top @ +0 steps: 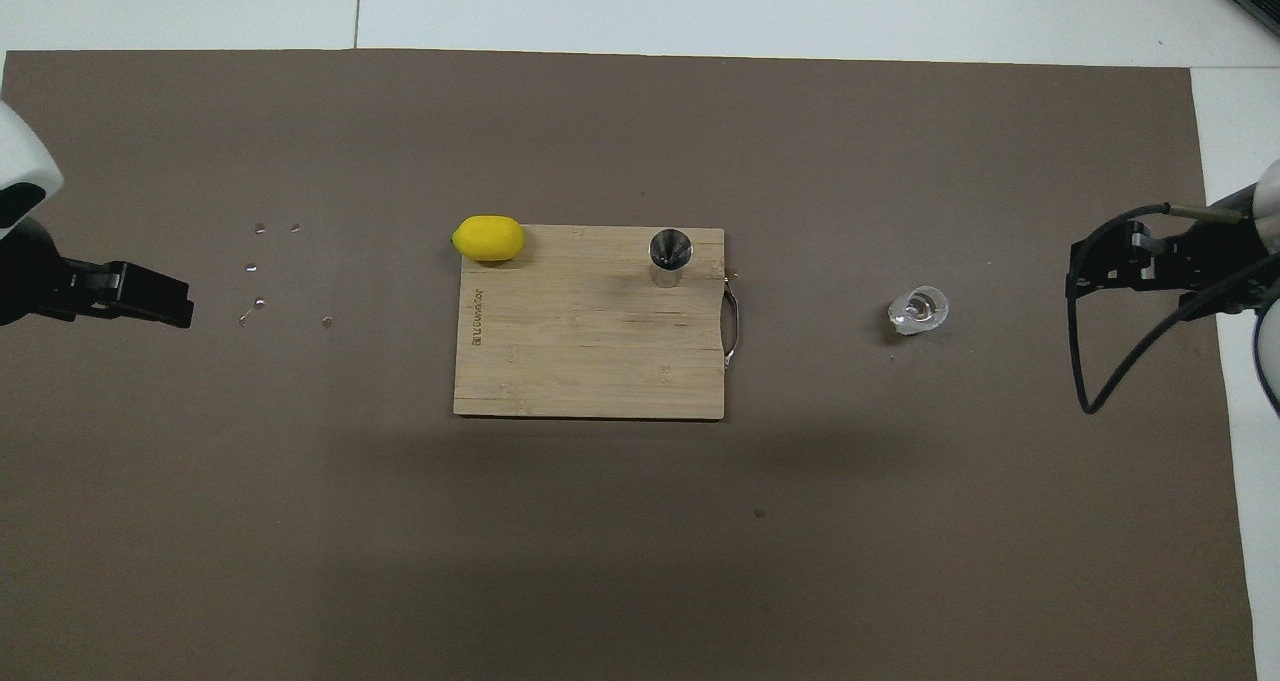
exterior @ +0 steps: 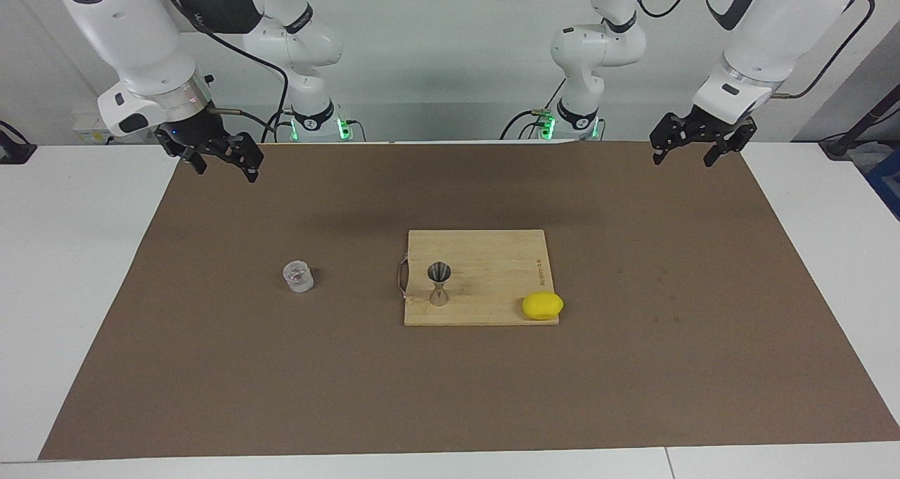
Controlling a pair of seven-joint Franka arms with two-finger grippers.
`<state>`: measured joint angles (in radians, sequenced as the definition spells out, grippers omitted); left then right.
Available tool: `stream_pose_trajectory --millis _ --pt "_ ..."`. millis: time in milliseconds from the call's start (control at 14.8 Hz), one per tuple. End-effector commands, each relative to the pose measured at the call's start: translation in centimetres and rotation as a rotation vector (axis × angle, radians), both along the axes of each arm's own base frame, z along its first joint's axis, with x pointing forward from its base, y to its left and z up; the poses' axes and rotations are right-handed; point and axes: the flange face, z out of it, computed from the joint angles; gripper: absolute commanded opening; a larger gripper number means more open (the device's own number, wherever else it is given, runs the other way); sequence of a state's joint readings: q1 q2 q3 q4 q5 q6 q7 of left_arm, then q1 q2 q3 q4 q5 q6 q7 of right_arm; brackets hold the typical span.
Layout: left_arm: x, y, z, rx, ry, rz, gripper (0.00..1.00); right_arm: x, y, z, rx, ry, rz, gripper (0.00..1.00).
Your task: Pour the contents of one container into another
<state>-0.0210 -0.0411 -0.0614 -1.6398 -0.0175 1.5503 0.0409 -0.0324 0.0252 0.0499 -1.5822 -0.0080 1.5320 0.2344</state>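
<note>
A small clear glass tumbler (exterior: 298,276) stands upright on the brown mat, well apart from the board, at nine o'clock of the jigger in the facing view. The silvery hourglass jigger (exterior: 439,283) stands upright on the wooden board's handle end, open cone upward.

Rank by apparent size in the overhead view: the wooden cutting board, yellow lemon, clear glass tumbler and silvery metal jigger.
1. Wooden cutting board, by far.
2. Yellow lemon.
3. Clear glass tumbler and silvery metal jigger: too alike to rank.
</note>
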Motion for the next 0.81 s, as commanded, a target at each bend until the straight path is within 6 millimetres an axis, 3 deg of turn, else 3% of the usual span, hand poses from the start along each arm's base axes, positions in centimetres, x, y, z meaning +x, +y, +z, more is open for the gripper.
stream_pose_trajectory --millis 0,743 --pt "-0.48 0.15 0.24 0.013 -0.008 -0.003 1.0 -0.84 0.05 0.07 -0.003 -0.012 0.022 1.0" --pt "-0.43 0.15 0.16 0.013 -0.007 -0.001 1.0 -0.77 -0.03 0.28 -0.002 -0.017 0.033 1.0"
